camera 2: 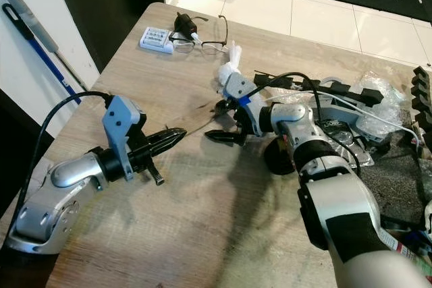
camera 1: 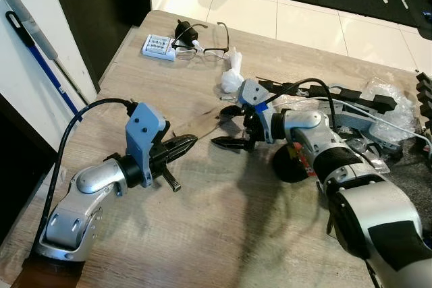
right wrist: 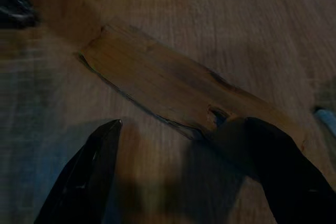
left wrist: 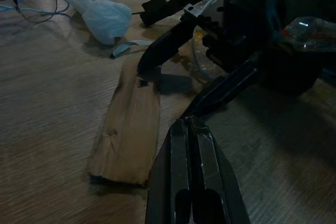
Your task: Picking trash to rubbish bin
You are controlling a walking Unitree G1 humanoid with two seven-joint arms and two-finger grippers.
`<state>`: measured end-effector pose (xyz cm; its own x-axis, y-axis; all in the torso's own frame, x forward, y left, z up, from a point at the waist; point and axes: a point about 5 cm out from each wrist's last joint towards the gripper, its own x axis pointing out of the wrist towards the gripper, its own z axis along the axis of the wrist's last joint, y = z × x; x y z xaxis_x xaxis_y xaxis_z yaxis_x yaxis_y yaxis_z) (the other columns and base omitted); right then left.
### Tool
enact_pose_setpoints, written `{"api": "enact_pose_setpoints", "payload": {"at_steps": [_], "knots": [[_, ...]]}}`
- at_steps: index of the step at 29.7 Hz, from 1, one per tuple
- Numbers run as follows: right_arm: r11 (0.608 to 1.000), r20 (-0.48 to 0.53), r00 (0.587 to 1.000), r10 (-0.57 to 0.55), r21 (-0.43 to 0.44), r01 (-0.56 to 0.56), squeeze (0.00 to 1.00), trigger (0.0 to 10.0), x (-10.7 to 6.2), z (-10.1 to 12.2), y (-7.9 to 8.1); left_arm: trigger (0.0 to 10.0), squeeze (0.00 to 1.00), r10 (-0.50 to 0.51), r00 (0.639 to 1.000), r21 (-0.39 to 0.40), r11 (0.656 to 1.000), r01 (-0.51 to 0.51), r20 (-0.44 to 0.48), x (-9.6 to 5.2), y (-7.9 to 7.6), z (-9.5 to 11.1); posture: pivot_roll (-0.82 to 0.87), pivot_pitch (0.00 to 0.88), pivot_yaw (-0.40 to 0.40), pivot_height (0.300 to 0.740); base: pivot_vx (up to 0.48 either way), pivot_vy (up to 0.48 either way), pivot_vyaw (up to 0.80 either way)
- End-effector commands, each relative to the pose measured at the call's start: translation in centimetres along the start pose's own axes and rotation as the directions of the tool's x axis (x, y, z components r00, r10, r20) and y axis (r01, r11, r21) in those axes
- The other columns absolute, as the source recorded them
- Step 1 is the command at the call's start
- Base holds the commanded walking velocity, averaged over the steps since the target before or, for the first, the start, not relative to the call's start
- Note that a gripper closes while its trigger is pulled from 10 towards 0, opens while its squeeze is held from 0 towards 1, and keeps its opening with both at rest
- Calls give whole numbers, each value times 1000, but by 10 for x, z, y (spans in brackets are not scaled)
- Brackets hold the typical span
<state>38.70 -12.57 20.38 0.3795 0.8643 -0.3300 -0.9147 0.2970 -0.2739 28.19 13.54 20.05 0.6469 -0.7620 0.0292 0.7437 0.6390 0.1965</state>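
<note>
A flat brown paper strip (left wrist: 128, 129) lies on the wooden table (camera 1: 223, 234), between my two grippers. My right gripper (camera 1: 227, 126) is open and low over the strip's far end. One black finger (right wrist: 283, 171) rests at that end of the strip (right wrist: 168, 85); the other finger (right wrist: 86, 174) is over bare wood beside it. My left gripper (camera 1: 187, 141) is shut and empty, and points at the strip's near end from a short way off. A crumpled white wad (camera 1: 231, 77) lies just beyond the right gripper.
Glasses (camera 1: 209, 40), a white battery case (camera 1: 157, 46) and a black plug (camera 1: 183, 30) lie at the table's far left. Clear plastic wrap (camera 1: 391, 102), black parts and cables crowd the right side. A mop handle (camera 1: 40, 48) leans on the left wall.
</note>
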Motion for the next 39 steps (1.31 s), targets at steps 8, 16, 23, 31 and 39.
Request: {"api": "enact_pose_setpoints", "payload": {"at_steps": [8,16,23,31,39], "knots": [[980,-55,995,85,186,-74,0,0,1,-26,13,10000,0,-17,1000,11,1000,17,-13,2,-6,-1,10,334,-97,740,0,0,0],[976,-90,981,174,149,-160,0,0,4,-26,19,10000,0,-19,1000,19,1000,19,-14,4,-6,0,10,334,-96,740,0,0,0],[956,-33,972,231,194,-221,0,0,10,-16,21,10000,0,-24,1000,20,1000,24,-16,5,-6,0,12,332,-90,740,0,0,0],[898,106,929,354,239,-370,0,0,13,3,23,10000,0,-33,999,23,999,33,-15,6,-4,1,10,330,-87,740,0,0,0],[866,188,894,406,234,-442,0,0,9,21,18,10000,0,-26,1000,29,999,26,-12,7,-1,1,4,322,-88,740,0,0,0]]}}
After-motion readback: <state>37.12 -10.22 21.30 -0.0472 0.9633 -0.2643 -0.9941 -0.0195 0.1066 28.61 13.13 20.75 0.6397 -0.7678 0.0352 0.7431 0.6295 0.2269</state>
